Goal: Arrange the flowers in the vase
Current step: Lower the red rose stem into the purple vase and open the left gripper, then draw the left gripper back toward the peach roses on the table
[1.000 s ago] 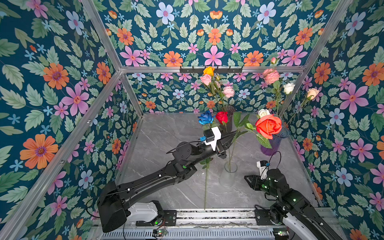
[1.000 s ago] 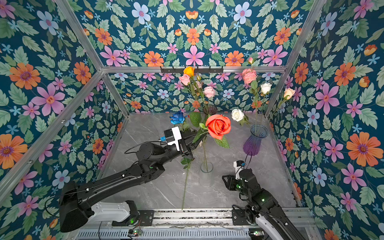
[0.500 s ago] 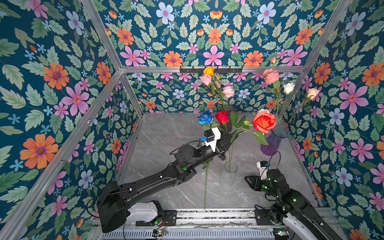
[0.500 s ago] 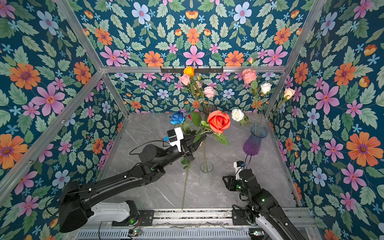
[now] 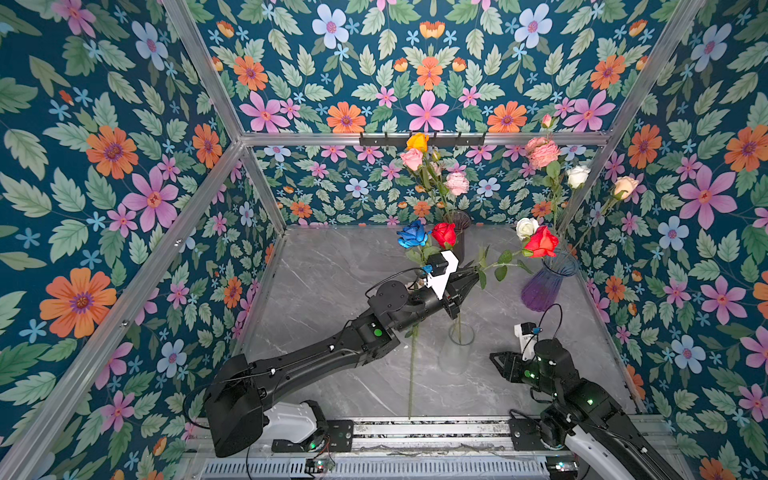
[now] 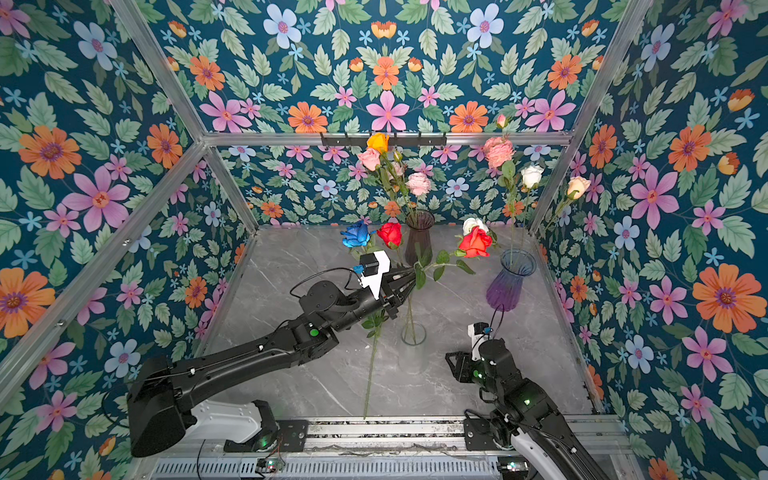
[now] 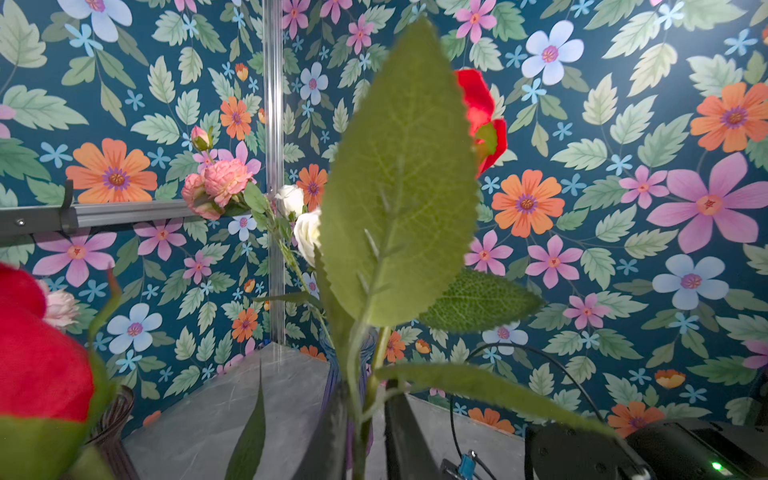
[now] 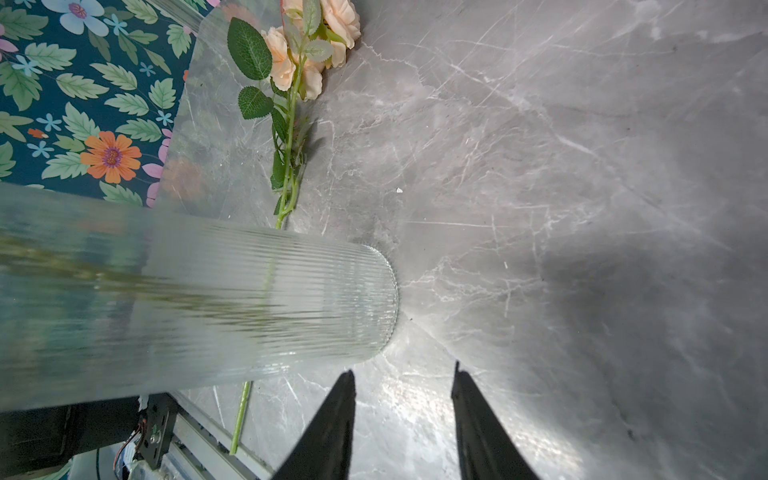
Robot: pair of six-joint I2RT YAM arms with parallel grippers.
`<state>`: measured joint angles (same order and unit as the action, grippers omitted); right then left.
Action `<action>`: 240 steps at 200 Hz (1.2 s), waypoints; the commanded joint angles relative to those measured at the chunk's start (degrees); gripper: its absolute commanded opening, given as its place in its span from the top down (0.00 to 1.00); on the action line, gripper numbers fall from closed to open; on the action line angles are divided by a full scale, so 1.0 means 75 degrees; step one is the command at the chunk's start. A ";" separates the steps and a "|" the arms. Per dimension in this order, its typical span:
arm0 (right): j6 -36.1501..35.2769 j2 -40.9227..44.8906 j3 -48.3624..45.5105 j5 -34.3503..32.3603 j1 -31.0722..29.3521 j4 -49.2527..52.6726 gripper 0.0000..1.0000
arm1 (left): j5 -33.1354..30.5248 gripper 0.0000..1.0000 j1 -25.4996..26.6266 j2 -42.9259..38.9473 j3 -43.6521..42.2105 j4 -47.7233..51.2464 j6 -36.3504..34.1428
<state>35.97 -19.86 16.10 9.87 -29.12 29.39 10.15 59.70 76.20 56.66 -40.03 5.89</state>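
The left gripper reaches over the middle of the table with the stem of the red-orange rose between its jaws, just below the leaves. Whether it pinches the stem or has let go I cannot tell: the left wrist view shows the stem running between 2 dark fingers, and a broad leaf hides most else. The hold sits high, I judge, so the foot of the stem can drop into the clear ribbed vase below, while the head leans right towards the purple vase. A blue rose and a red rose rise just left of the gripper. The right gripper waits near and right, jaws apart and empty, close beside the clear vase, probably ready to steady it. Only the right wrist view shows the peach flower lying flat on the table beyond that vase. In both top views the left arm covers its head, and only its green stalk shows.
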 commanded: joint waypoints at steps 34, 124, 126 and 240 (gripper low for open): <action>0.0023 0.0040 -0.0018 -0.0062 -0.0004 -0.0078 0.60 | -0.0229 0.68 -0.0011 -0.0045 0.0050 0.0172 0.0105; 0.0031 0.0046 -0.0019 -0.0082 0.0002 -0.0077 0.59 | -0.0101 0.51 -0.0005 -0.0317 -0.0070 0.0265 0.0129; 0.0038 0.0052 -0.0018 -0.0085 -0.0005 -0.0072 0.60 | -0.0077 0.49 -0.0004 -0.0317 -0.0074 0.0264 0.0129; 0.0064 0.0046 -0.0024 -0.0133 -0.0004 -0.0039 0.60 | 0.0002 0.23 -0.0012 -0.0627 -0.0216 0.0335 0.0140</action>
<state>36.23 -19.59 16.08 9.39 -29.12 29.43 10.09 59.68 72.36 55.48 -36.67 7.11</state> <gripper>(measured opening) 0.405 0.763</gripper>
